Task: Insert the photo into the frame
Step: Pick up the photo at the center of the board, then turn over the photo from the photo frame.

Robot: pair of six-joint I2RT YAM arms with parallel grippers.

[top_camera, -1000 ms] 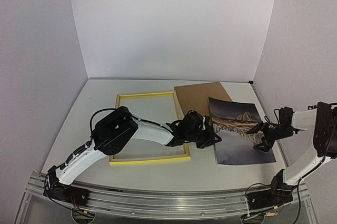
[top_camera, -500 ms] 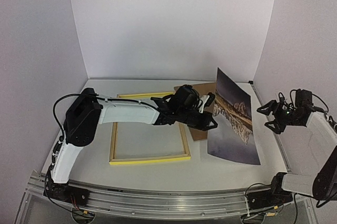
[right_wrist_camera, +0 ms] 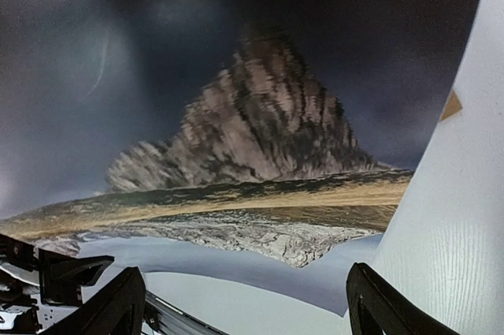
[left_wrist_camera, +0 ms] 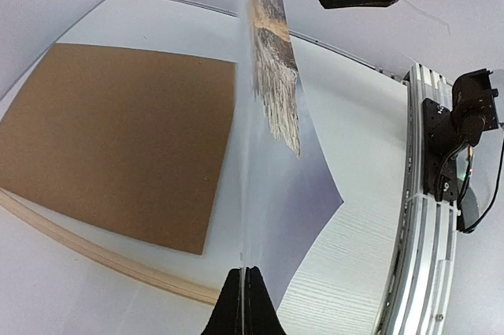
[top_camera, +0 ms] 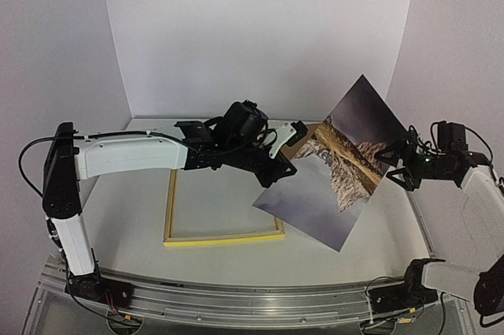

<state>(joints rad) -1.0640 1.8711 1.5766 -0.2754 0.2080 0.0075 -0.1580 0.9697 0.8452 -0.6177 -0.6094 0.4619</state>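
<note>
Left gripper (top_camera: 282,161) was pressed together, pinching the photo (top_camera: 339,173) at its left edge; in the left wrist view the fingertips (left_wrist_camera: 244,284) met tight on the thin sheet, seen almost edge-on. The photo was held up in the air, tilted like a diamond with the mountain side facing the right arm, top corner high against the back wall and lowest corner down by the counter (top_camera: 236,262); could not tell if that corner touched. Right gripper (top_camera: 396,171) was spread wide, holding nothing, just beside the photo's right corner, and the print filled the right wrist view between its fingers (right_wrist_camera: 118,303). The frame (top_camera: 224,237) lay flat on the counter, left of the photo and under the left arm. Brown backing board (left_wrist_camera: 118,138) lay flat just beyond the frame.
</note>
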